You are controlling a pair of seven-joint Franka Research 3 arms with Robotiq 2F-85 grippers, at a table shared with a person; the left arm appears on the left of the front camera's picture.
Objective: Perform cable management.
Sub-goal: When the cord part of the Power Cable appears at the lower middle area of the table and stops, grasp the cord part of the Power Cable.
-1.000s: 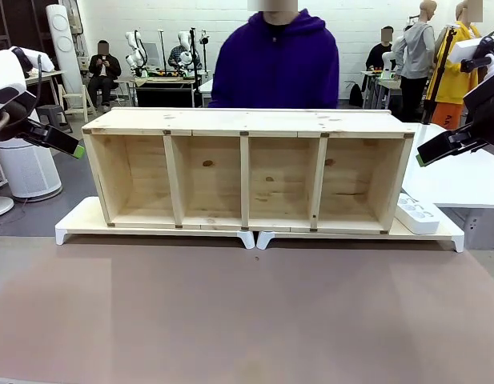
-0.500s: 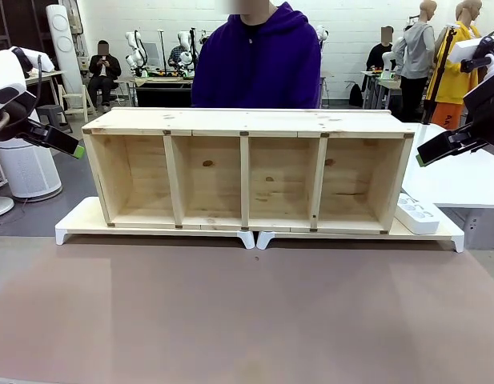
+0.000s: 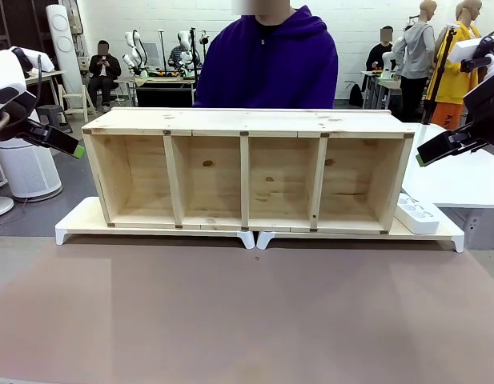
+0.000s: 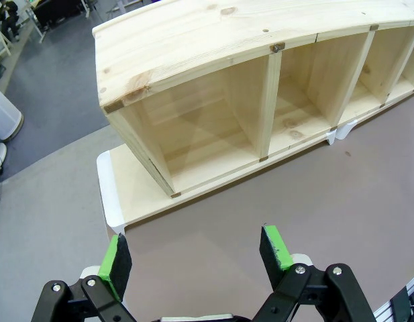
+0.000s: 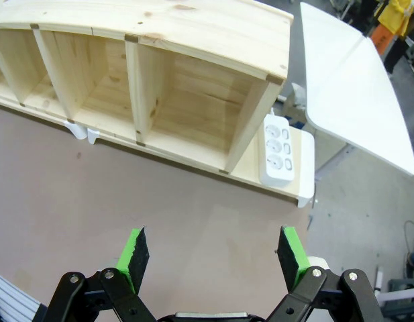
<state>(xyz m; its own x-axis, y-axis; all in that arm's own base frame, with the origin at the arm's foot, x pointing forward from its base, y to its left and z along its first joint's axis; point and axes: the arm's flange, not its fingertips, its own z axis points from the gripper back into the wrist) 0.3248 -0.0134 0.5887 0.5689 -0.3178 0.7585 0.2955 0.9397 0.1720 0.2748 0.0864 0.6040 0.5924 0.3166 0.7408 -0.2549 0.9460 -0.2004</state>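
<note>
The cable is out of view. My left gripper [image 3: 73,149] hangs open in the air off the left end of the wooden shelf unit [image 3: 247,122], above the floor side of the table. In the left wrist view the left gripper [image 4: 196,249] has nothing between its green pads, and the shelf's end compartment [image 4: 193,127] lies ahead. My right gripper [image 3: 427,155] is held open off the shelf's right end. Its wrist view shows the right gripper [image 5: 213,258] holding nothing over the brown tabletop [image 5: 160,201].
A white power strip [image 3: 417,214] [image 5: 278,149] lies on the white base board [image 3: 78,222] beside the shelf's right end. A person in a purple hoodie [image 3: 267,68] stands behind the shelf. A white side table [image 5: 354,100] stands to the right.
The person behind the shelf shifted a little to the left and back again. Neither arm has moved.
</note>
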